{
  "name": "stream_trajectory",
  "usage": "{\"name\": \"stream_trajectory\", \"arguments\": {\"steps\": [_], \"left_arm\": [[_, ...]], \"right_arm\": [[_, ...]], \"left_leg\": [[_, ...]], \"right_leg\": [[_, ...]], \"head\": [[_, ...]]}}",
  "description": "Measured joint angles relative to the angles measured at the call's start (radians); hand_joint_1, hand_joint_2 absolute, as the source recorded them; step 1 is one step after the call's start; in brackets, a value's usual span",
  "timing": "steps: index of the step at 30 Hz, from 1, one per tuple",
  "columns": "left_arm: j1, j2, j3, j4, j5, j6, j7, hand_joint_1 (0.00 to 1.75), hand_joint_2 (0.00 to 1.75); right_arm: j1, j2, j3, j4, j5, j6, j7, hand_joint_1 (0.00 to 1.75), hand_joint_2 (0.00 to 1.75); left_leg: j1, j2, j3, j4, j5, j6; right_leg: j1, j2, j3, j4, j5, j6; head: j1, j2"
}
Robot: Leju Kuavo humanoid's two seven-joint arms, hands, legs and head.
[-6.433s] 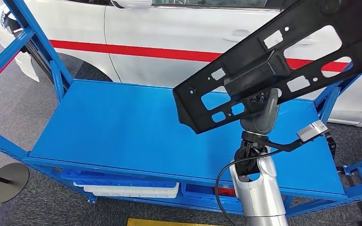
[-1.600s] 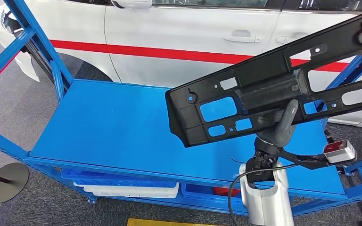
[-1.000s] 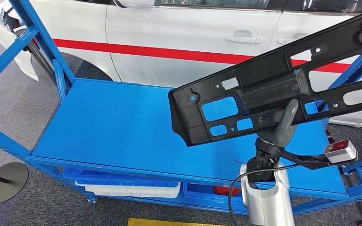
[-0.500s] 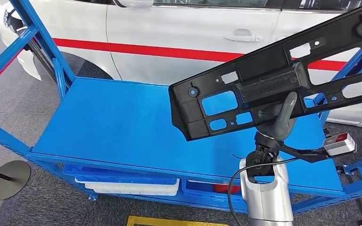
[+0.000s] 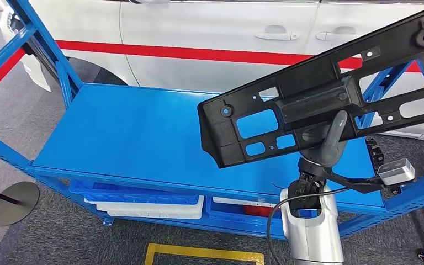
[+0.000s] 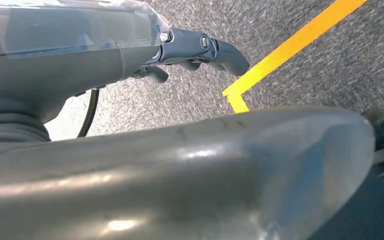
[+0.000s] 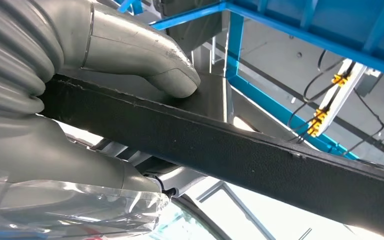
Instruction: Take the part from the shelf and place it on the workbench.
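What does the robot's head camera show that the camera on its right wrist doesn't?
Head view alone: most of the long black part with its cut-outs, held above the blue workbench top, the white car with a red stripe behind, and bins underneath. Right wrist view alone: the grey thumb pressing the part's edge, up close. Both: the right hand holding the part and the blue frame.

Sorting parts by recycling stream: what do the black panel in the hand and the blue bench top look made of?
Black panel: likely moulded plastic, matte; the right wrist view shows a grained texture and a thin seam along its edge. Blue bench top: looks like painted sheet metal, smooth and evenly coloured with a slight sheen. The right hand grips the panel.
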Motion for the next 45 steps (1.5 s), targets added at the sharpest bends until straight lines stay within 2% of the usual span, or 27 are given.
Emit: {"name": "stream_trajectory", "arguments": {"steps": [2,5,7,10,11,12,14,16,17,18,20,22,25,26,27,28,30,32,33,36,37,38,40,41,42,43,45], "left_arm": [[-0.001,0.002,0.0,0.0,0.0,-0.001,-0.001,0.0,0.0],[0.0,0.003,0.0,0.001,0.0,-0.005,-0.003,0.0,0.0],[0.0,0.002,0.0,0.001,0.0,-0.009,-0.002,0.0,0.0],[-0.001,0.001,0.0,0.001,0.0,-0.015,-0.002,0.0,0.0],[0.0,0.0,0.0,0.001,-0.001,-0.017,-0.002,0.0,0.0],[0.0,0.0,0.0,0.001,-0.001,-0.018,-0.002,0.0,0.0],[0.0,-0.001,0.0,0.001,-0.002,-0.019,-0.002,0.0,0.0],[-0.001,-0.002,0.0,0.001,-0.002,-0.019,-0.004,0.0,0.0],[-0.001,-0.002,0.0,0.001,-0.002,-0.018,-0.005,0.0,0.0],[-0.001,-0.003,0.0,0.001,-0.001,-0.018,-0.006,0.0,0.0],[-0.001,-0.003,0.0,0.001,0.002,-0.017,-0.009,0.0,0.0],[0.0,-0.003,0.0,0.001,0.005,-0.017,-0.01,0.0,0.0],[0.0,-0.003,0.0,0.001,0.006,-0.017,-0.012,0.0,0.0],[0.0,-0.003,0.0,0.001,0.006,-0.017,-0.012,0.0,0.0],[0.0,-0.003,0.0,0.001,0.006,-0.017,-0.012,0.0,0.0],[0.0,-0.003,0.0,0.001,0.006,-0.017,-0.012,0.0,0.0],[-0.002,-0.002,-0.001,0.001,0.006,-0.017,-0.012,0.0,0.0],[-0.007,-0.002,-0.001,0.001,0.006,-0.016,-0.013,0.0,0.0],[-0.009,-0.002,-0.001,0.001,0.006,-0.016,-0.014,0.0,0.0],[-0.01,-0.003,-0.001,0.001,0.007,-0.016,-0.015,0.0,0.0],[-0.01,-0.003,-0.001,0.001,0.007,-0.016,-0.016,0.0,0.0],[-0.009,-0.004,-0.001,0.001,0.007,-0.016,-0.018,0.0,0.0],[-0.009,-0.005,-0.001,0.001,0.008,-0.016,-0.022,0.0,0.0],[-0.008,-0.006,-0.001,0.001,0.009,-0.015,-0.023,0.0,0.0],[-0.007,-0.007,-0.001,0.001,0.01,-0.012,-0.025,0.0,0.0],[-0.007,-0.007,-0.001,0.001,0.011,-0.009,-0.027,0.0,0.0],[-0.006,-0.007,-0.001,0.001,0.012,0.002,-0.04,0.0,0.0]], "right_arm": [[0.0,0.0,0.001,0.001,0.001,0.002,-0.002,1.75,1.75],[0.001,0.0,0.002,0.003,0.001,0.002,-0.005,1.75,1.75],[0.001,-0.001,0.002,0.005,0.001,0.002,-0.008,1.75,1.75],[0.003,-0.004,0.002,0.011,0.001,0.002,-0.013,1.75,1.75],[0.004,-0.005,0.002,0.014,0.001,0.002,-0.015,1.75,1.75],[0.004,-0.006,0.002,0.016,0.001,0.002,-0.017,1.75,1.75],[0.005,-0.007,0.002,0.018,0.001,0.002,-0.021,1.75,1.75],[0.004,-0.008,0.002,0.019,0.002,0.002,-0.024,1.75,1.75],[0.004,-0.009,0.003,0.019,0.002,0.002,-0.027,1.75,1.75],[0.003,-0.009,0.004,0.019,0.002,0.002,-0.029,1.75,1.75],[0.003,-0.01,0.006,0.02,0.003,0.002,-0.032,1.75,1.75],[0.003,-0.01,0.008,0.02,0.003,0.002,-0.033,1.75,1.75],[0.003,-0.01,0.009,0.02,0.003,0.002,-0.033,1.75,1.75],[0.004,-0.01,0.009,0.02,0.003,0.002,-0.033,1.75,1.75],[0.005,-0.01,0.009,0.02,0.003,0.002,-0.033,1.75,1.75],[0.005,-0.01,0.009,0.02,0.003,0.002,-0.033,1.75,1.75],[0.006,-0.01,0.009,0.019,0.003,0.002,-0.033,1.75,1.75],[0.005,-0.01,0.009,0.019,0.003,0.002,-0.033,1.75,1.75],[0.005,-0.01,0.009,0.019,0.003,0.002,-0.033,1.75,1.75],[0.005,-0.011,0.01,0.019,0.003,0.002,-0.033,1.75,1.75],[0.005,-0.012,0.01,0.019,0.003,0.002,-0.034,1.75,1.75],[0.005,-0.012,0.01,0.019,0.003,0.002,-0.034,1.75,1.75],[0.006,-0.013,0.01,0.019,0.004,0.001,-0.035,1.75,1.75],[0.007,-0.013,0.01,0.019,0.004,-0.001,-0.035,1.75,1.75],[0.008,-0.013,0.01,0.019,0.004,-0.002,-0.035,1.75,1.75],[0.01,-0.013,0.01,0.019,0.004,-0.004,-0.035,1.75,1.75],[0.013,-0.013,0.01,0.015,0.005,-0.006,-0.035,1.75,1.75]], "left_leg": [[-0.009,0.0,0.065,-0.107,0.009,0.013],[-0.013,0.002,0.066,-0.141,0.029,0.021],[-0.007,0.007,0.053,-0.157,0.058,0.031],[-0.005,0.01,0.013,-0.159,0.092,0.039],[-0.005,0.01,-0.002,-0.155,0.101,0.038],[-0.005,0.011,-0.017,-0.15,0.108,0.037],[-0.002,0.012,-0.049,-0.131,0.119,0.032],[-0.003,0.011,-0.077,-0.108,0.125,0.024],[-0.004,0.01,-0.085,-0.099,0.129,0.018],[-0.005,0.009,-0.091,-0.095,0.134,0.013],[-0.004,0.008,-0.096,-0.094,0.144,-0.001],[0.0,0.007,-0.112,-0.065,0.106,-0.013],[0.006,0.007,-0.167,0.107,-0.029,-0.029],[0.007,0.007,-0.177,0.165,-0.05,-0.031],[0.008,0.007,-0.173,0.196,-0.046,-0.032],[0.008,0.007,-0.151,0.192,-0.023,-0.031],[0.008,0.006,-0.052,0.077,0.026,-0.021],[0.002,0.005,0.056,-0.076,0.019,-0.008],[-0.002,0.005,0.084,-0.122,0.008,-0.002],[-0.005,0.006,0.079,-0.154,0.027,0.017],[-0.002,0.008,0.07,-0.16,0.04,0.025],[0.0,0.01,0.059,-0.167,0.054,0.032],[-0.002,0.011,0.032,-0.167,0.079,0.039],[-0.003,0.012,0.018,-0.166,0.089,0.04],[-0.004,0.012,0.005,-0.163,0.098,0.04],[-0.005,0.013,-0.008,-0.16,0.105,0.039],[-0.005,0.013,-0.031,-0.147,0.115,0.035]], "right_leg": [[-0.002,-0.001,-0.004,-0.003,0.014,0.009],[-0.007,-0.002,-0.006,-0.013,0.033,0.029],[-0.004,0.001,-0.023,0.019,-0.012,0.037],[-0.005,0.002,-0.066,0.184,-0.147,0.045],[-0.005,0.002,-0.071,0.231,-0.16,0.048],[-0.006,0.002,-0.063,0.253,-0.149,0.05],[-0.01,0.002,0.003,0.192,-0.092,0.054],[-0.011,0.003,0.094,0.062,-0.084,0.053],[-0.009,0.005,0.12,0.017,-0.094,0.048],[-0.006,0.006,0.131,-0.006,-0.106,0.041],[-0.005,0.005,0.122,-0.011,-0.095,0.024],[-0.007,0.001,0.106,-0.014,-0.075,0.006],[-0.008,-0.001,0.066,-0.014,-0.042,-0.004],[-0.007,-0.001,0.051,-0.014,-0.031,-0.004],[-0.007,-0.002,0.036,-0.013,-0.019,-0.003],[-0.006,-0.002,0.022,-0.013,-0.008,-0.001],[-0.005,-0.001,-0.001,-0.013,0.012,0.003],[-0.004,-0.002,-0.01,-0.014,0.03,0.013],[-0.005,-0.002,-0.01,-0.018,0.039,0.019],[-0.007,-0.003,-0.015,-0.028,0.057,0.038],[-0.007,-0.001,-0.024,-0.016,0.036,0.042],[-0.006,0.0,-0.037,0.016,-0.004,0.044],[-0.006,0.002,-0.07,0.132,-0.103,0.048],[-0.006,0.002,-0.083,0.195,-0.127,0.05],[-0.006,0.002,-0.087,0.238,-0.126,0.051],[-0.006,0.002,-0.076,0.25,-0.105,0.052],[-0.006,0.002,0.002,0.162,-0.054,0.049]], "head": [[0.0,0.0],[0.0,0.0],[0.0,0.0],[0.0,0.0],[0.0,0.0],[0.0,0.0],[0.0,0.0],[0.0,0.0],[0.0,0.0],[0.0,0.0],[0.0,0.0],[0.0,0.0],[0.0,0.0],[0.0,0.0],[0.0,0.0],[0.0,0.0],[0.0,0.0],[0.0,0.0],[0.0,0.0],[0.0,0.0],[0.0,0.0],[0.0,0.0],[0.0,0.0],[0.0,0.0],[0.0,0.0],[0.0,0.0],[0.0,0.0]]}}
